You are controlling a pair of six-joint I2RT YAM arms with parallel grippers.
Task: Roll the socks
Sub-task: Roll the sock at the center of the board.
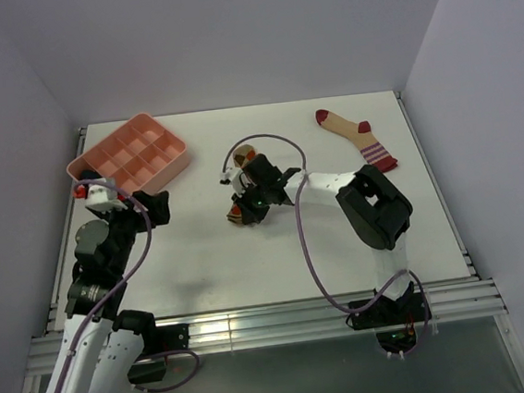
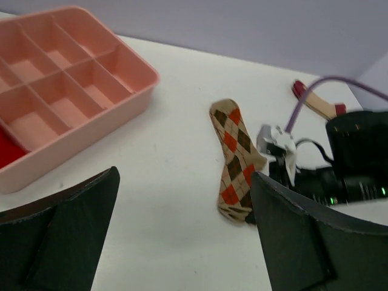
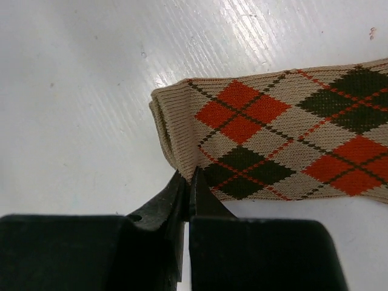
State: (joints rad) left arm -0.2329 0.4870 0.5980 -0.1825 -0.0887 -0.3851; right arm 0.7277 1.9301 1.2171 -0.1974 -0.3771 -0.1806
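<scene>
Two socks lie flat on the white desk [image 1: 251, 272], well apart. The argyle sock [image 3: 273, 139] is near the desk's middle, stretched lengthwise away from the arms. The striped sock [image 1: 357, 137] lies toward the far right, its striped cuff at the nearer end. The right fingers [image 3: 160, 203] are clenched together, their tips at the argyle sock's long edge just beside its near end; whether fabric is caught between them I cannot tell. The left fingers [image 2: 66, 230] are spread wide above bare desk to the left of that sock. A pink divided tray [image 1: 176, 156] sits at the far left, with a red bundle [image 2: 5, 151] in one compartment.
</scene>
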